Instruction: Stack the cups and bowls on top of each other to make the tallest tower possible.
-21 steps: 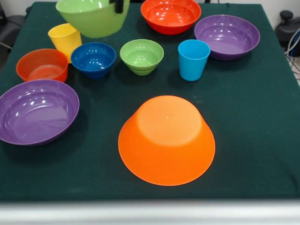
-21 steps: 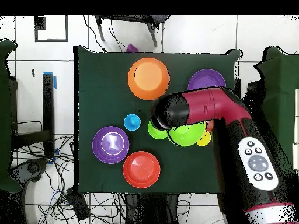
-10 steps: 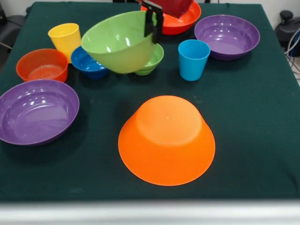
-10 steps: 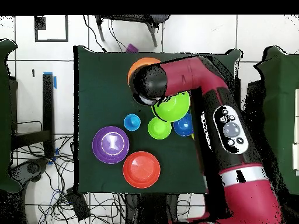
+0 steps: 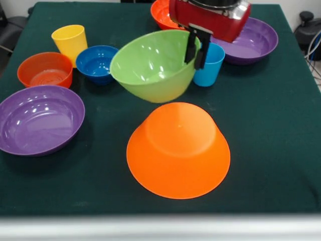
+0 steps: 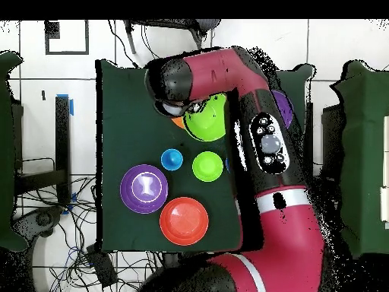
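Claw (image 5: 197, 48) pinched rim of big green bowl (image 5: 155, 65), held tilted above table, just behind upturned orange bowl (image 5: 178, 149). All bowls and cups empty. Small green bowl (image 6: 207, 166) visible overhead only; front view hid it behind held bowl.
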Motion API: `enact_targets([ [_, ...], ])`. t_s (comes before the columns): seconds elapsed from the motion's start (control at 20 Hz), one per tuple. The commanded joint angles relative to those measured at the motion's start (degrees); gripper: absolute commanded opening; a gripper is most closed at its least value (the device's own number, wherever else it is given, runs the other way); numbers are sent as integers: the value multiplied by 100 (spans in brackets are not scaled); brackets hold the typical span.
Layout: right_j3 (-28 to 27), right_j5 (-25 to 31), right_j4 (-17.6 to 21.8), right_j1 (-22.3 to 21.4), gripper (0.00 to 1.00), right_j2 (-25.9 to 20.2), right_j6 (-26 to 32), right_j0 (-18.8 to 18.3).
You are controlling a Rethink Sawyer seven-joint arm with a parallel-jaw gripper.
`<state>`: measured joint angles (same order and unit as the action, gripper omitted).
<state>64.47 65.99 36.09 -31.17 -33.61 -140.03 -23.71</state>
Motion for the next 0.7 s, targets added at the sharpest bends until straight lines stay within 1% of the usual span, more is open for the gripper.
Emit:
enact_targets([
  [0.05,-996,348,428,559,0,-3,1538,226],
  [0.15,-1071,291,486,626,0,41,1577,265],
  [0.3,-1441,326,581,842,0,64,1626,348],
  [0.45,-1663,351,614,992,0,69,1647,392],
  [0.65,-1825,278,620,1179,0,61,1737,399],
  [0.7,-1734,188,610,1160,0,96,1705,395],
])
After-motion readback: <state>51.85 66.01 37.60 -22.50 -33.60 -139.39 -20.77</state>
